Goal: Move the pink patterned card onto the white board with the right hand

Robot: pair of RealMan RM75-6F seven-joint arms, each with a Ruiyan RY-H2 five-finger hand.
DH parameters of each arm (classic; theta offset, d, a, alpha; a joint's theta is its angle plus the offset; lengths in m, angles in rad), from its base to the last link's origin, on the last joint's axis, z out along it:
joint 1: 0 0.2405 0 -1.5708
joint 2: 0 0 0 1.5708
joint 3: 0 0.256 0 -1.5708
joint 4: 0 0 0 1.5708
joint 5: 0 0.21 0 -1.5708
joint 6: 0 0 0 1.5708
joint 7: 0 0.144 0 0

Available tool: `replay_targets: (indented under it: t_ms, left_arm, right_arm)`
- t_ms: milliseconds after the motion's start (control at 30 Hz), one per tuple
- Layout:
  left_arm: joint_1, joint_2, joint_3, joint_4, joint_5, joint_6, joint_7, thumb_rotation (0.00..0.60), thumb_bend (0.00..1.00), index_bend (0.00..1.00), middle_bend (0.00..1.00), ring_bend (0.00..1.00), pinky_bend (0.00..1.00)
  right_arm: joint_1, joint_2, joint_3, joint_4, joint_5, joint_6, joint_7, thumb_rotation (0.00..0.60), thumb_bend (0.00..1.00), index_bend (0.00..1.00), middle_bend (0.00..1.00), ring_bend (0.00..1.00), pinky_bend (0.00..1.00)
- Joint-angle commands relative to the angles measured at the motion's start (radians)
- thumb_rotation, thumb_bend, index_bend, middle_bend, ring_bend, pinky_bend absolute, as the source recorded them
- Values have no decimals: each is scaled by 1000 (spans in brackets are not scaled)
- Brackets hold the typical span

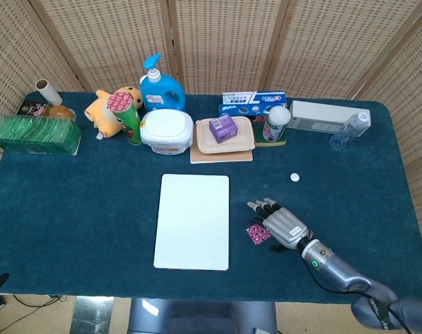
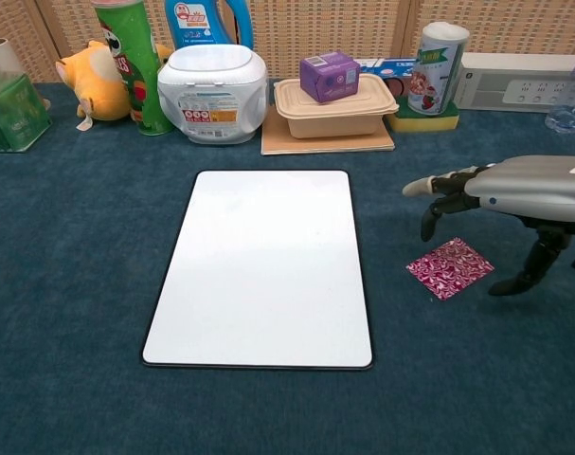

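The right hand (image 2: pixel 514 194) is above the pink card (image 2: pixel 449 267) with fingers spread. It holds nothing. The card lies on the table (image 2: pixel 79 284) beside the white board (image 2: pixel 263 265).

backdrop: woven wicker screen (image 1: pixel 217 42) | table (image 1: pixel 71 202): dark teal cloth | floor: pale, barely visible

This looks like a staged robot test bench, not a lived-in room. A table (image 1: pixel 71 209) covered in dark teal felt stands in front of woven wicker screen panels (image 1: pixel 217 42) that close off the far side. Along the far edge sits a mixed row of household props: a detergent bottle (image 1: pixel 158 87), a plush toy (image 1: pixel 110 108), a chip can (image 1: pixel 127 115), a power strip (image 1: pixel 322 115).
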Motion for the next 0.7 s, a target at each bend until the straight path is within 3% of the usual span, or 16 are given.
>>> replay_targets:
  t_ms: [33, 700]
  left_arm:
    - [0, 0, 0, 0, 1, 0, 0, 600, 49, 0, 0, 0, 24]
    - [-4, -1, 1, -7, -4, -9, 13, 600, 48, 0, 0, 0, 24]
  right_arm:
    - [16, -10, 7, 14, 32, -22, -27, 600, 256, 267, 0, 0, 0]
    - [58, -48, 13, 55, 151, -80, -83, 600, 267, 267, 0, 0, 0]
